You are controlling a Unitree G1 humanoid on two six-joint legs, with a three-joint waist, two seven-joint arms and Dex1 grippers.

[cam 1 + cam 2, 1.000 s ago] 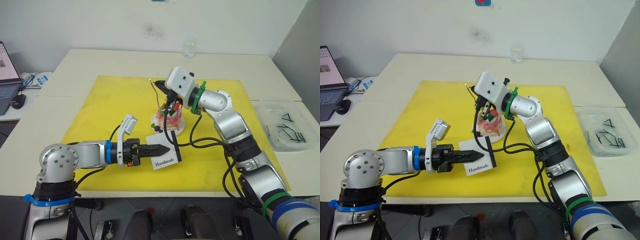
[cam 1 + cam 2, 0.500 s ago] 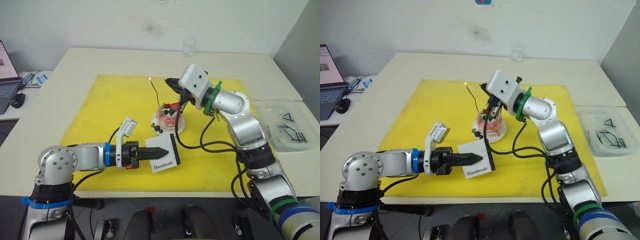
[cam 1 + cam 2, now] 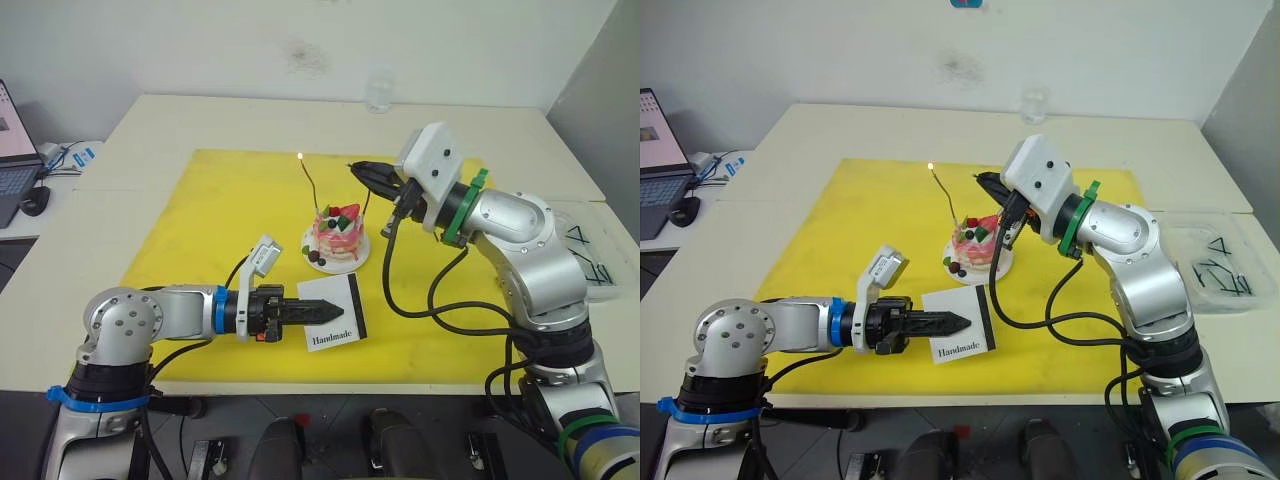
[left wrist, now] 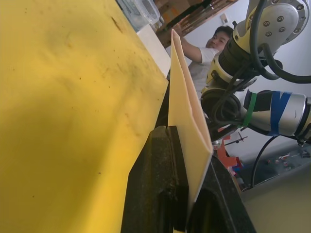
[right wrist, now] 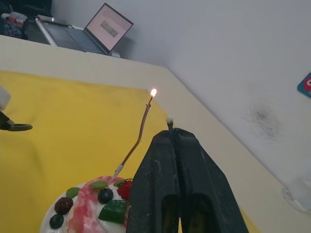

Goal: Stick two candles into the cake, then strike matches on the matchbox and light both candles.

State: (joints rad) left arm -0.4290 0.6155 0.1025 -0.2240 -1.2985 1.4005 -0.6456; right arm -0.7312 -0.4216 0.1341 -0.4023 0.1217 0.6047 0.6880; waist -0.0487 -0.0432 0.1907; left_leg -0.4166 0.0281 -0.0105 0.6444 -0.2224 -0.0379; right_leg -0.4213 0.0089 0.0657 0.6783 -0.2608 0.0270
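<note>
The pink cake (image 3: 337, 232) sits on its small white plate mid-mat. Two thin curved candles stand in it, and a small flame (image 5: 153, 92) burns at the left one's tip. My right gripper (image 3: 358, 168) hovers to the right of the lit candle tip, above the cake's right side. It is shut on a match (image 5: 169, 120), whose pale head pokes out between the fingertips. Low in front of the cake, my left gripper (image 3: 325, 310) is shut on the white matchbox (image 3: 335, 312), holding it flat over the mat with its black strip facing right.
A yellow mat (image 3: 200, 220) covers the table's middle. A clear plastic bin (image 3: 580, 245) with dark sticks sits at the right edge. A glass (image 3: 377, 97) stands at the back and a laptop (image 3: 15, 150) on the far left. A person (image 4: 209, 46) shows behind the robot.
My right gripper has drawn back to the right, away from the top of the cake, with the match in it. The left candle tip now carries a flame. The left gripper still holds the matchbox.
</note>
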